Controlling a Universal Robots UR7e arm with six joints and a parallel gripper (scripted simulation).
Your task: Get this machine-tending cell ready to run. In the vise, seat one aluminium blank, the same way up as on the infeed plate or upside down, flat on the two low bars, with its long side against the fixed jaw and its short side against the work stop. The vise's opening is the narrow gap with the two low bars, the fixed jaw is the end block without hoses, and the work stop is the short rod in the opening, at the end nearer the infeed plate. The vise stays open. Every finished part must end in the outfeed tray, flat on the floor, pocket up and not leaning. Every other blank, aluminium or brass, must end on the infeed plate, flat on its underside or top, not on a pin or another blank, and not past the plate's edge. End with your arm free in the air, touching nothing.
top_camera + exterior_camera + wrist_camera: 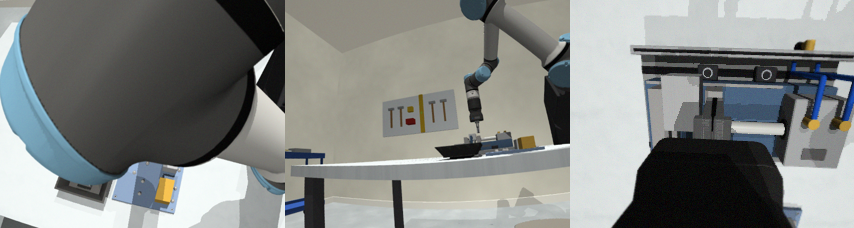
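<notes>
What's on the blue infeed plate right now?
A yellow brass blank lies flat near the right edge of the plate, among small round pins. A grey block peeks out behind it. The arm's dark elbow covers the plate's far edge.
</notes>
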